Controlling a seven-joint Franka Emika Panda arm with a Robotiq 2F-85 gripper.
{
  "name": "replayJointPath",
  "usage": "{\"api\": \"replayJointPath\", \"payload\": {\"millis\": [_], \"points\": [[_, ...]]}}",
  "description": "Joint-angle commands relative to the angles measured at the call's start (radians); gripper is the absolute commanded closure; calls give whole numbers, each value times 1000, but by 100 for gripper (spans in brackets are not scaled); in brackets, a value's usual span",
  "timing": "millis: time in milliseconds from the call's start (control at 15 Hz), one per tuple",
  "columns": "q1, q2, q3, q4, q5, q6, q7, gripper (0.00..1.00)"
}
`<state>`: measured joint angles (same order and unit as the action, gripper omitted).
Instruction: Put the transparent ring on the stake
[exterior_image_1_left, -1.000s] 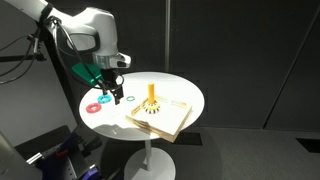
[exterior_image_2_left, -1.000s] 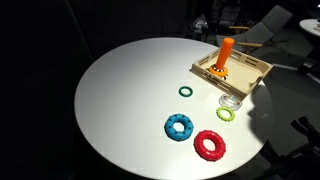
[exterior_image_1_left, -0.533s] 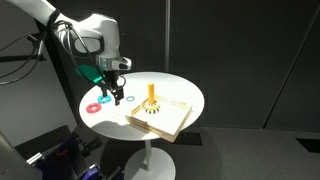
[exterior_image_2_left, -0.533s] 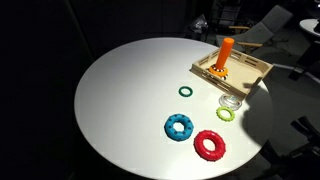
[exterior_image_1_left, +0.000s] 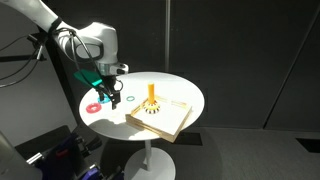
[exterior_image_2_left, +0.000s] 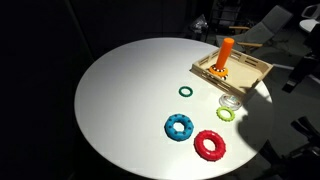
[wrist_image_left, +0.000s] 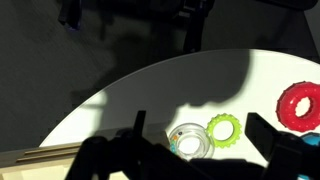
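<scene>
The round white table (exterior_image_2_left: 120, 100) carries every part, and the wooden board (exterior_image_2_left: 250, 68) lies at its far right edge, holding the orange stake (exterior_image_2_left: 226, 52) upright and open from above. The red ring (exterior_image_2_left: 209, 145) and blue ring (exterior_image_2_left: 179, 127) lie near, well apart from the board. The transparent ring (exterior_image_2_left: 230, 102) lies flat just beside the board, next to 1 lime ring (exterior_image_2_left: 227, 114). The Panda arm (exterior_image_1_left: 90, 42) bends down over this pair. Its gripper (exterior_image_1_left: 108, 99) points downward, jaws apart, holding nothing.
</scene>
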<state>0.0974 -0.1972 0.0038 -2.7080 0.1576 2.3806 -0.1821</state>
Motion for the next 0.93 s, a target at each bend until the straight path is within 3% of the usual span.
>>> {"api": "replayJointPath", "payload": {"millis": [0,867], "points": [[12,67,43,-7,7,80,88,0],[21,351,108,24,25,472,269,0]]}}
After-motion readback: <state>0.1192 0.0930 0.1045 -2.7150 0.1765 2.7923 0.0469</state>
